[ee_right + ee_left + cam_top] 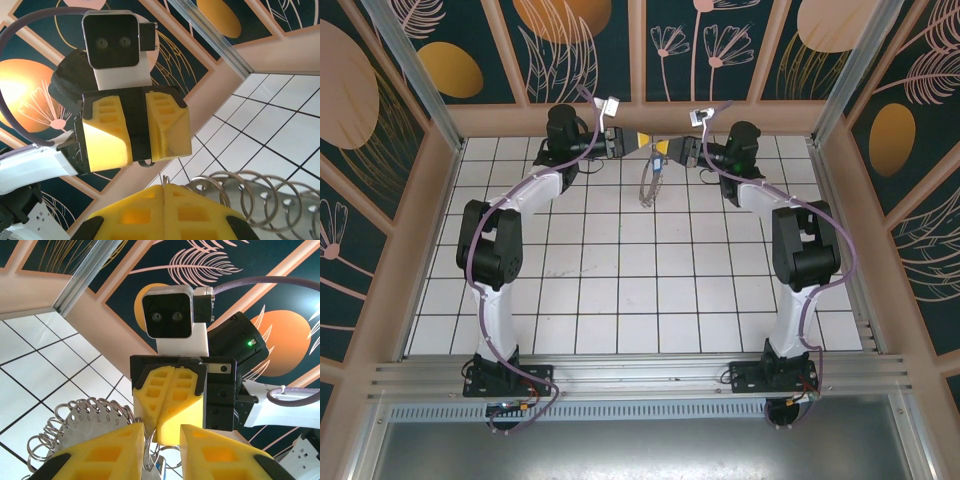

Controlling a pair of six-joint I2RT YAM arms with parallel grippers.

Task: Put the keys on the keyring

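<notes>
Right gripper [168,415]: the yellow fingers are pressed flat together. In its own wrist view a thin wire of the keyring [649,188] rises from the seam between them. It faces the left gripper tip to tip.
Left gripper [138,152]: the fingers [100,452] stand a little apart with a dark gap between them. In its own wrist view, wire and a blue bit sit low in that gap. Whether the fingers pinch anything cannot be told.
Keyring: a coil of silvery wire loops [250,192] around a pale plate stamped with numbers [87,417]. It hangs below the meeting grippers, near the middle of the far edge. Whether its lower end touches the tiles cannot be told.
Keys [657,166]: a tiny dark cluster with a blue bit, just under the right gripper's tip at the top of the hanging keyring. Whether they are threaded on cannot be told.
Bench [620,290]: white tiles with dark grid lines.
Arms: both reach from bases at the near edge to the far edge, with purple cables along them.
Walls [570,50]: dark panels painted with orange discs and pale leaves.
</notes>
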